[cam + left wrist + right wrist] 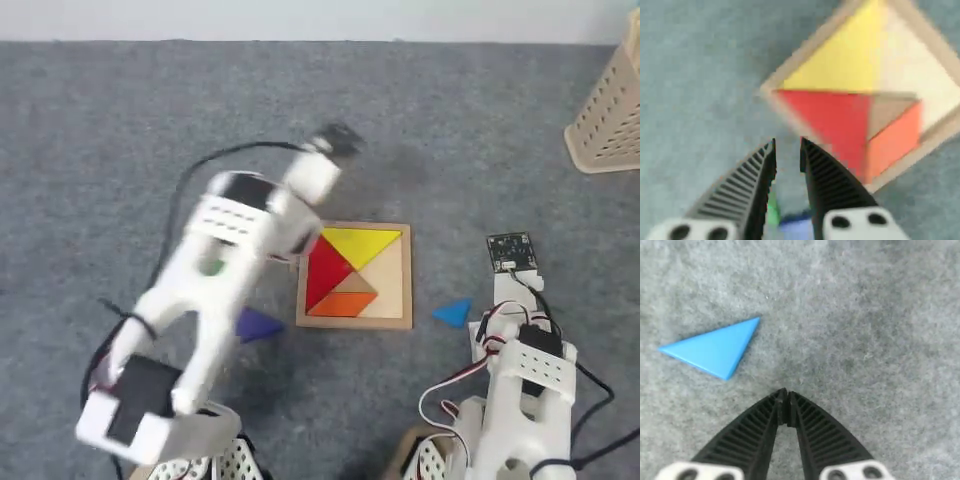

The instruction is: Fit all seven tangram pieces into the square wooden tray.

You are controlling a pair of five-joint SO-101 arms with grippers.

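Somewhere near the middle of the filling; seated in the square wooden tray [407, 280] already: a yellow triangle [360, 245] along the far edge, a red triangle [322, 272] against the left edge, an orange piece [342, 304] at the near left corner; right-hand part of the tray bare wood. Lying loose on the desk [120, 120]: a purple piece [258, 325] just beside the tray's left edge, a blue triangle [452, 313] near its right side, both apart from it.

Left hand [787, 146] hanging above the desk just off a corner of the tray, fingers a little apart, holding nothing; below it a green scrap [772, 215], too smeared to name, and beside that what may be the purple piece. Right hand [785, 393] low over the desk, fingers pressed together, empty; blue triangle near the tips but untouched.

Judged as a fetch step, between pieces. Next, likely: picking up one loose piece; for the left, dropping over the purple piece with fingers spread wider; for the right, parting the fingers first, then straddling the blue triangle across its thin edges; thereafter turning the piece to suit the bare gap before lowering; worth minding a flat piece sliding on the soft cover rather than lifting.
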